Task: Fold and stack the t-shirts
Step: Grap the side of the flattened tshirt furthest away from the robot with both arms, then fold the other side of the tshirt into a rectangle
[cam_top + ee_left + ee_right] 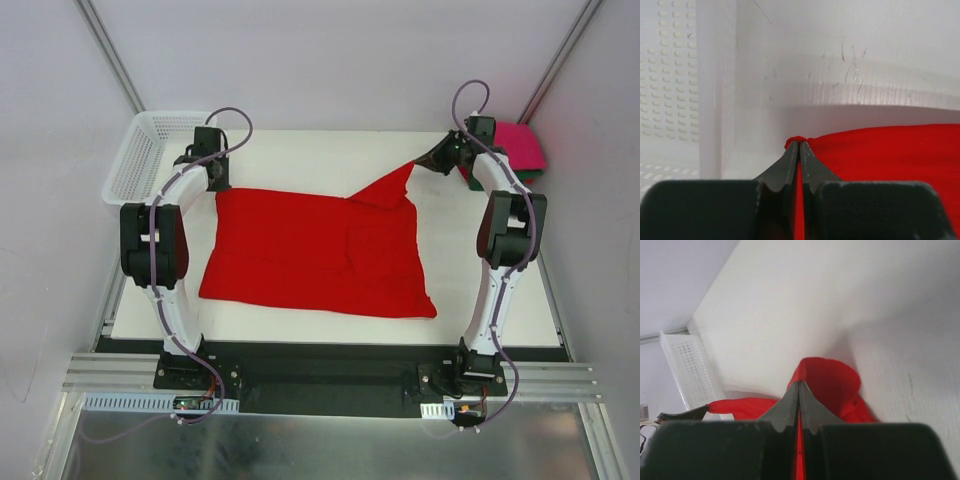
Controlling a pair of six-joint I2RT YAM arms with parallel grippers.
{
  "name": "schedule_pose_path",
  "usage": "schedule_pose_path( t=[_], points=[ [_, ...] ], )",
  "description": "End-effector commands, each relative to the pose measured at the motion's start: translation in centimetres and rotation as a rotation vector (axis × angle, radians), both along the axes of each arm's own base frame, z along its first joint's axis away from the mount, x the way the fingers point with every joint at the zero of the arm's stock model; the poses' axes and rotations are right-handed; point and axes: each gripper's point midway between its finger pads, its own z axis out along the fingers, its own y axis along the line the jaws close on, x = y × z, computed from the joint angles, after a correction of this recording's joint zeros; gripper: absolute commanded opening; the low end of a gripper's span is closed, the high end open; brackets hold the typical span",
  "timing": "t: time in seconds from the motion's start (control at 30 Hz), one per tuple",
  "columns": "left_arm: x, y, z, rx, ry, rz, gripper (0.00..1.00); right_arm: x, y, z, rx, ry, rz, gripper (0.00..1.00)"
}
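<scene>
- Lying flat on table (300, 160), red t-shirt (310, 250) spreads btw. both arms.
- L gripper (799, 146): jaws pinched on its far-left corner.
- R gripper (799, 385): clamps far-right corner, raised off table.
- Far right, beside R gripper: pink t-shirt (522, 146).

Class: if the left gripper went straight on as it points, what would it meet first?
Past the red t-shirt corner it pinches, the left gripper likely meets the white table, then the back wall; depth is unclear.

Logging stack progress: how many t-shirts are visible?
3: red t-shirt spread mid-table; magenta-pink t-shirt at the far right corner; dark green t-shirt edge showing under it. Others may be hidden.
</scene>
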Motion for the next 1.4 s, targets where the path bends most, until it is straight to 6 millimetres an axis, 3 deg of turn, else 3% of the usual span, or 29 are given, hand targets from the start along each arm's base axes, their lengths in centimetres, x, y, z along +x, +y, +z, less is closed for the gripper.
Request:
schedule_pose_path(
  t=[0.0,0.13,0.43,0.6,0.73,0.77,0.97,1.0,1.03,1.2,1.37],
  points=[
    [-0.9,-0.3,2.2,-0.02,-0.035,0.001,0.0,-0.7,-0.1,8.1,0.001,-0.15,0.012,0.01],
    [-1.6,-0.5,2.7,-0.031,-0.037,-0.01,0.0,-2.4,0.2,10.7,0.003,-0.184,0.018,0.01],
    [-5.6,-1.6,5.4,-0.144,-0.049,0.051,0.0,-8.3,0.9,13.4,-0.02,-0.204,0.052,0.01],
    [-8.1,-1.7,5.1,-0.177,-0.041,0.102,0.0,-11.4,2.4,14.0,-0.038,-0.212,0.086,0.01],
    [-9.6,-1.3,6.0,-0.179,-0.068,0.136,0.0,-13.8,3.0,14.1,-0.088,-0.214,0.108,0.01],
    [-10.0,-1.3,5.9,-0.181,-0.066,0.141,0.0,-14.5,3.9,14.2,-0.099,-0.222,0.137,0.01],
    [-11.8,-0.4,7.1,-0.165,-0.116,0.195,0.0,-19.5,6.3,14.5,-0.145,-0.238,0.214,0.01],
    [-12.0,-0.2,7.2,-0.163,-0.122,0.203,0.0,-20.5,6.7,13.6,-0.15,-0.215,0.231,0.01],
    [-12.3,-0.1,7.5,-0.16,-0.133,0.21,0.0,-21.3,6.7,14.4,-0.158,-0.24,0.231,0.01],
    [-13.3,0.8,7.2,-0.125,-0.136,0.243,0.0,-25.0,6.7,14.4,-0.195,-0.243,0.247,0.01],
    [-14.1,1.3,6.2,-0.109,-0.117,0.28,0.0,-28.3,4.9,15.4,-0.258,-0.279,0.197,0.01]
  ],
)
